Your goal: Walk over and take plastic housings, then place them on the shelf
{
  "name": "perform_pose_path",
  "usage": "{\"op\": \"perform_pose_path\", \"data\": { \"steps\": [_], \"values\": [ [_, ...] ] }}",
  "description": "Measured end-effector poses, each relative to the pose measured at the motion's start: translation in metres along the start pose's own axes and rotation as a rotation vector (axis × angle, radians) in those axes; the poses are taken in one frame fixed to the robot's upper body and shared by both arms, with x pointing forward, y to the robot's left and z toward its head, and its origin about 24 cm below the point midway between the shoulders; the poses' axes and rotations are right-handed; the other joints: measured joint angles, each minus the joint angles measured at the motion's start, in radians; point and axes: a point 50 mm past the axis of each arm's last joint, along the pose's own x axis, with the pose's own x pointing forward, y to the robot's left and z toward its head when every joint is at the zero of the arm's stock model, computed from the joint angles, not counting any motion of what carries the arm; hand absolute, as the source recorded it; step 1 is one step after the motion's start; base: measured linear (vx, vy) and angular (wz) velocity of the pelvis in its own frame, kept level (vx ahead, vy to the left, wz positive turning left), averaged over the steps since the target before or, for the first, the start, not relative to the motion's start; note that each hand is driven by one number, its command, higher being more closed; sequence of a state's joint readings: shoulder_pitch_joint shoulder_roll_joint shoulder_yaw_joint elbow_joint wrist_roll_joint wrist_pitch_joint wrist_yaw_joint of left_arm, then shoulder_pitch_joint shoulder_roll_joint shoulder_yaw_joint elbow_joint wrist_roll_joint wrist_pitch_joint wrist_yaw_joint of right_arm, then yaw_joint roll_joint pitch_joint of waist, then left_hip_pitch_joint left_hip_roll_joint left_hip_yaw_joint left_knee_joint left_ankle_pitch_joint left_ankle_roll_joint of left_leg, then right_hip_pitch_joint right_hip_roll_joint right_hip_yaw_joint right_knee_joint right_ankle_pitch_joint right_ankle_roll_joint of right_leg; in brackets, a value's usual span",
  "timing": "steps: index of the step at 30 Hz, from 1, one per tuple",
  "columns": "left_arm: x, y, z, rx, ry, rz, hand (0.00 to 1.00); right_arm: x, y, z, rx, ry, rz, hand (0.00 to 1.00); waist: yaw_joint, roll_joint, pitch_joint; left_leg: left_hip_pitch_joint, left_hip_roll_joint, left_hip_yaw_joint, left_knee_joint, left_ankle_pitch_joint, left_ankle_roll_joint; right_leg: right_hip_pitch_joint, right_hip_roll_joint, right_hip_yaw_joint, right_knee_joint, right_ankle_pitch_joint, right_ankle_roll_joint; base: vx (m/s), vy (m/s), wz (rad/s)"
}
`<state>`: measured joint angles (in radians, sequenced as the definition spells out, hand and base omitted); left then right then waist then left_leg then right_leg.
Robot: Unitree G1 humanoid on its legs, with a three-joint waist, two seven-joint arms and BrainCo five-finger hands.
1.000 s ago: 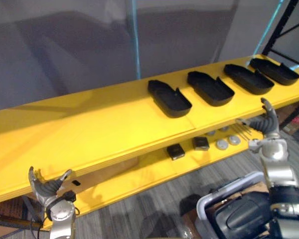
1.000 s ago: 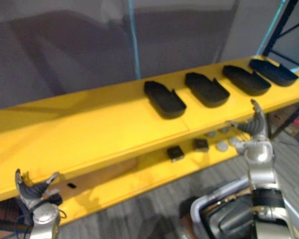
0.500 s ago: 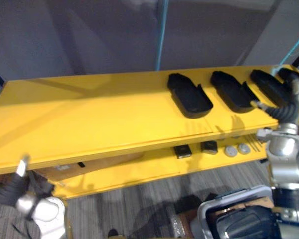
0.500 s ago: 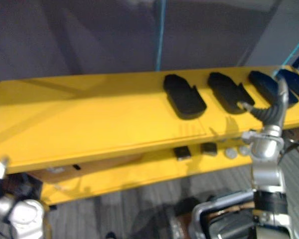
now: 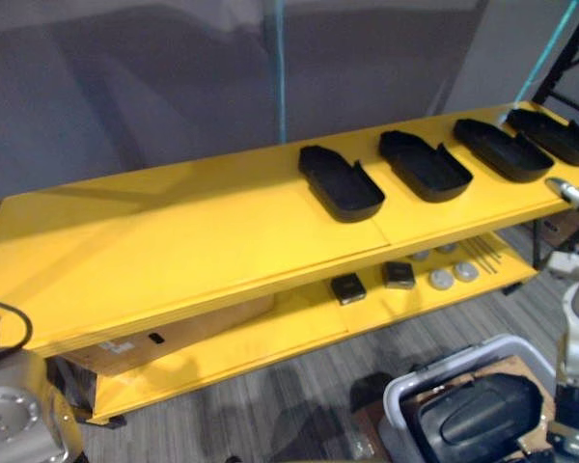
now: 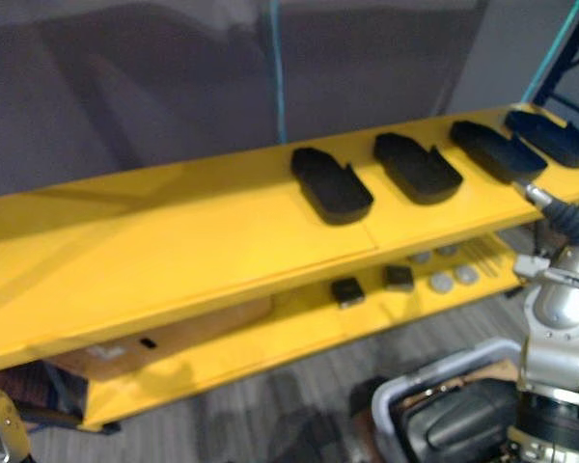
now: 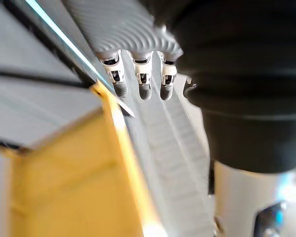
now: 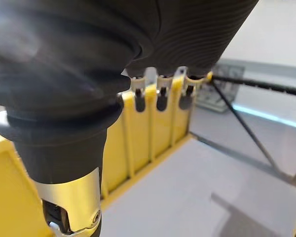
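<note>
Several black plastic housings lie in a row on the yellow top shelf (image 5: 174, 241): one near the middle (image 5: 341, 181), one to its right (image 5: 425, 165), and two more (image 5: 503, 149) toward the right end. My right hand (image 6: 571, 224) is raised at the right edge, in front of the shelf's right end, open and holding nothing. Its fingers (image 8: 160, 98) hang relaxed in the right wrist view. My left hand (image 7: 140, 86) is open and empty too, beside a yellow shelf edge (image 7: 123, 143).
The lower yellow shelf (image 5: 270, 333) carries two small black boxes (image 5: 347, 287) and silver discs (image 5: 442, 280). A cardboard box (image 5: 188, 333) sits under the left part. A grey-rimmed bin (image 5: 434, 381) holding a black part stands at the lower right. A dark rack upright (image 5: 574, 43) rises at the far right.
The camera has swung, so the whole scene shifted. My left hand has risen out of the eye views. My right hand now sits nearer the right edge. The housings keep their places.
</note>
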<state>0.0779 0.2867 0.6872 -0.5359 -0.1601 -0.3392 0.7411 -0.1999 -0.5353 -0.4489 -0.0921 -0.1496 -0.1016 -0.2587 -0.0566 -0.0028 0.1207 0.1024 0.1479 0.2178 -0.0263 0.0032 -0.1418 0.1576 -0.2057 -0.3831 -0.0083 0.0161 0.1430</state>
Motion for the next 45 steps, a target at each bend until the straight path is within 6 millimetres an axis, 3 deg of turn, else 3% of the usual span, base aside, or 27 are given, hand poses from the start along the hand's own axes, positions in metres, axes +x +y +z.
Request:
{"op": "perform_pose_path", "data": {
  "steps": [1,2,3,5,7,9,12,14,18,22,26,33,40,45],
  "values": [
    [-0.002,0.006,-0.014,0.071,0.066,0.012,0.00,0.000,0.000,0.000,0.002,-0.001,0.004,0.00,0.002,0.001,-0.001,0.000,0.000,-0.001,0.000,0.001,0.000,0.000,0.000,0.000,0.000,0.000,0.000,0.00,-0.001,0.03],
    [-0.009,0.021,-0.043,0.216,0.207,0.037,0.00,0.000,0.001,0.000,0.010,0.002,0.013,0.00,0.010,0.001,-0.001,-0.001,0.000,-0.004,-0.002,0.003,0.000,0.000,0.000,-0.002,0.001,0.000,0.000,0.00,-0.003,0.04],
    [-0.023,0.041,-0.072,0.364,0.355,0.069,0.00,0.000,0.002,-0.002,0.021,0.010,0.025,0.00,0.015,0.001,-0.002,-0.002,0.000,-0.006,-0.003,0.005,-0.001,0.000,0.001,-0.003,0.001,0.000,0.000,0.00,-0.006,0.06],
    [-0.056,0.087,-0.108,0.574,0.590,0.144,0.00,-0.002,0.007,-0.010,0.040,0.051,0.065,0.00,0.017,-0.013,-0.004,-0.005,0.000,-0.013,-0.010,0.012,-0.002,0.000,0.003,-0.009,0.000,0.000,0.000,0.02,-0.008,0.09],
    [-0.084,0.123,-0.122,0.733,0.733,0.182,0.00,-0.005,0.015,-0.017,0.050,0.090,0.113,0.00,0.019,-0.034,-0.013,-0.009,0.001,-0.014,-0.017,0.016,-0.001,-0.005,0.005,-0.011,-0.001,0.000,-0.001,0.02,-0.009,0.06],
    [-0.125,0.176,-0.129,0.944,0.932,0.210,0.00,-0.006,0.033,-0.029,0.057,0.158,0.189,0.00,0.031,-0.067,-0.027,-0.018,0.002,-0.012,-0.015,0.015,-0.001,-0.017,0.006,-0.007,-0.002,-0.001,-0.001,0.00,0.000,0.00],
    [-0.162,0.212,-0.121,1.069,1.104,0.178,0.00,-0.002,0.051,-0.036,0.056,0.201,0.258,0.00,0.050,-0.082,-0.032,-0.018,0.002,-0.015,-0.009,0.014,0.001,-0.016,0.006,-0.001,-0.002,-0.001,-0.002,0.00,0.003,0.02],
    [-0.175,0.226,-0.115,1.121,1.182,0.130,0.00,0.006,0.059,-0.032,0.047,0.182,0.307,0.00,0.062,-0.076,-0.028,-0.020,0.003,-0.015,0.000,0.011,0.003,-0.016,0.006,0.001,-0.002,-0.005,-0.008,-0.02,-0.003,0.00],
    [-0.194,0.237,-0.110,1.146,1.288,0.081,0.00,0.012,0.067,-0.041,-0.015,0.209,0.408,0.00,0.074,-0.057,-0.016,-0.020,0.002,-0.017,0.001,0.012,0.002,-0.017,0.002,0.001,0.006,-0.010,-0.017,-0.05,0.005,0.00],
    [-0.213,0.243,-0.106,1.127,1.394,0.096,0.00,0.003,0.075,-0.068,-0.068,0.324,0.496,0.00,0.074,-0.031,-0.003,-0.019,0.000,-0.019,0.001,0.014,0.001,-0.018,-0.001,0.000,0.012,-0.007,-0.012,-0.02,0.003,0.00],
    [-0.239,0.245,-0.104,1.068,1.607,-0.032,0.00,-0.001,0.087,-0.083,-0.118,0.394,0.610,0.00,0.073,-0.034,0.002,-0.019,-0.001,-0.021,0.000,0.015,0.001,-0.018,-0.001,-0.003,0.012,-0.004,-0.006,0.00,0.000,0.00],
    [-0.283,0.228,-0.103,0.807,1.976,-0.355,0.00,0.008,0.105,-0.067,-0.087,0.287,0.803,0.00,0.086,-0.033,0.037,-0.018,-0.005,-0.023,0.000,0.015,0.002,-0.017,-0.004,-0.004,0.011,-0.003,-0.006,0.00,0.000,0.00],
    [-0.300,0.219,-0.099,0.752,2.078,-0.496,0.00,0.004,0.112,-0.070,-0.139,0.273,0.871,0.00,0.096,-0.020,0.058,-0.018,-0.005,-0.021,-0.002,0.015,0.002,-0.017,-0.004,-0.003,0.010,-0.003,-0.006,0.00,0.000,0.00],
    [-0.304,0.216,-0.098,0.746,2.092,-0.539,0.00,0.007,0.112,-0.066,-0.183,0.205,0.811,0.00,0.096,-0.015,0.066,-0.019,-0.006,-0.019,-0.003,0.015,0.002,-0.018,-0.003,-0.003,0.007,-0.003,-0.006,0.00,0.000,0.00]
  ]
}}
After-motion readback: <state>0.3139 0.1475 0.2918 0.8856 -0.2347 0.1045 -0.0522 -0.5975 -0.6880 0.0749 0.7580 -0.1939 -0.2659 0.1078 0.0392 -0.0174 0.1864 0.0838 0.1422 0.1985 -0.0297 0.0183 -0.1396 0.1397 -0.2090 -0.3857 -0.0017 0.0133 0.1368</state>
